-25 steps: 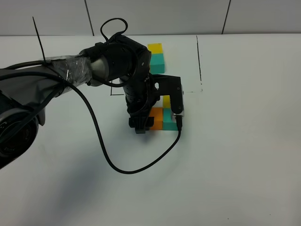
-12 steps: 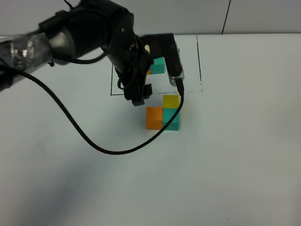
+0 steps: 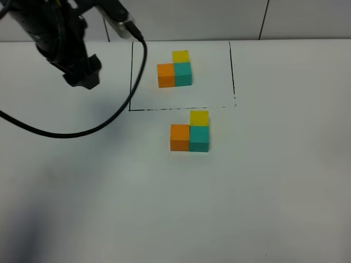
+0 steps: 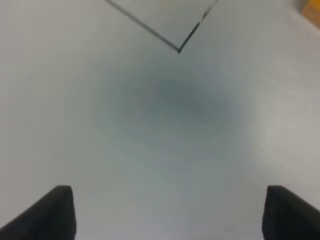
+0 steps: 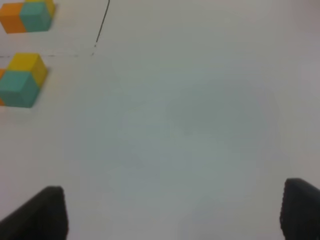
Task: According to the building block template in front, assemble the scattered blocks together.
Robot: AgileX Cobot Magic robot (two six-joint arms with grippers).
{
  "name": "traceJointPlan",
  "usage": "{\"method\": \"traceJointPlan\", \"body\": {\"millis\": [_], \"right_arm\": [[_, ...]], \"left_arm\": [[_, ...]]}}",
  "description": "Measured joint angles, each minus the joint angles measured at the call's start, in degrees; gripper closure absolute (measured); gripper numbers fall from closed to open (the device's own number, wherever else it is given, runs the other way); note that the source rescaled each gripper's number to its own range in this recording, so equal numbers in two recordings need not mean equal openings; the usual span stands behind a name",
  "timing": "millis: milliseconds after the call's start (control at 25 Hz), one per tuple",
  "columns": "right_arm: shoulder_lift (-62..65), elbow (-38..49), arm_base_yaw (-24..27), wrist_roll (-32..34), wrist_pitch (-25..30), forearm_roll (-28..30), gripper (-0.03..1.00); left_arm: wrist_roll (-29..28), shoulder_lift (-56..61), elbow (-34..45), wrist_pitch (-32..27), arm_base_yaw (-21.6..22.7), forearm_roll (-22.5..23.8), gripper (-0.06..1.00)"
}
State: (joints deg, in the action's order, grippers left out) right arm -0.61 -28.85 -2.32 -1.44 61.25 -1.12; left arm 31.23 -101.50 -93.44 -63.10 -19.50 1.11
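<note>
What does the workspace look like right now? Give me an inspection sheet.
Surface: white table, thin black-lined rectangle marked at the far side.
Job's things: building block template inside the rectangle; scattered blocks now joined in the same L just outside its near line, orange, teal and yellow touching.
Clutter: nothing seen.
Hands: left hand open, empty, above bare table at far left; right hand open, empty.
Cables: black cable hanging from the left arm over the table.
Surroundings: grey panelled wall behind.
</note>
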Motion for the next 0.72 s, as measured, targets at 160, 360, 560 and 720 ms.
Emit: {"method": "traceJointPlan", "body": {"millis": [160,360,560,720], "right_arm": [[0.0,0.0,0.0,0.0,0.0,0.0,0.24],[0.0,0.0,0.0,0.0,0.0,0.0,0.24],[0.0,0.0,0.0,0.0,-0.1,0.0,0.24],[0.0,0.0,0.0,0.0,-0.1,0.0,0.24]], "left_arm": [[-2.3,6.4,6.6,1.5,6.7,-1.1,0.20],[-8.0,17.0,18.7,7.4,16.5,-1.1,0.20],[-12.8,31.9,29.8,12.3,20.5,0.0,0.20],[-17.5,44.4,35.8,11.1,20.5,0.1,0.20]]}}
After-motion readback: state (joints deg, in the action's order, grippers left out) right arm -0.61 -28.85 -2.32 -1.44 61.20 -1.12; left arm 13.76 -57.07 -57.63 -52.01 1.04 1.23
